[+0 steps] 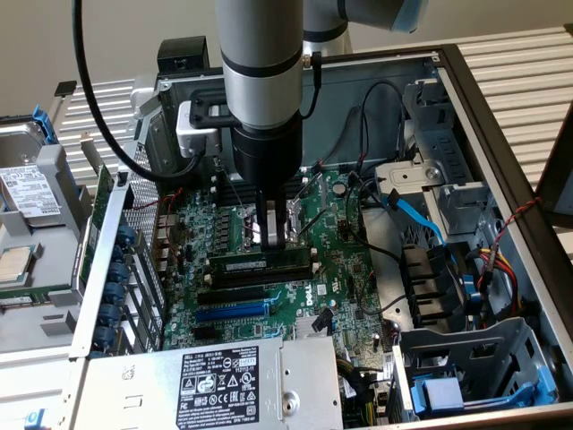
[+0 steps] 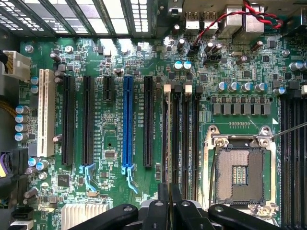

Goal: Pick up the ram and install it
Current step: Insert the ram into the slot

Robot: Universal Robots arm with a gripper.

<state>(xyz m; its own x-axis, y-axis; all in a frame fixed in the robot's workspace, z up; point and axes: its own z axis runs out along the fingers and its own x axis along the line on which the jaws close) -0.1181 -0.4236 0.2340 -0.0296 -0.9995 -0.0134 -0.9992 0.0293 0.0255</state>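
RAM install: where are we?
Done: the ram stands in a black slot near the CPU socket. In hand: the gripper, shut, is right over it; contact unclear. Left: full seating and latching can't be confirmed from here.

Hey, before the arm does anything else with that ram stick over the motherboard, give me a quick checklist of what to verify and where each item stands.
1. Ram lined up with the black memory slots: ok, it stands on edge along them.
2. Gripper directly over the ram: ok.
3. Gripper shut: ok.
4. Actual grip on the ram: cannot tell.
5. Ram pressed fully home, end latches closed: cannot tell.
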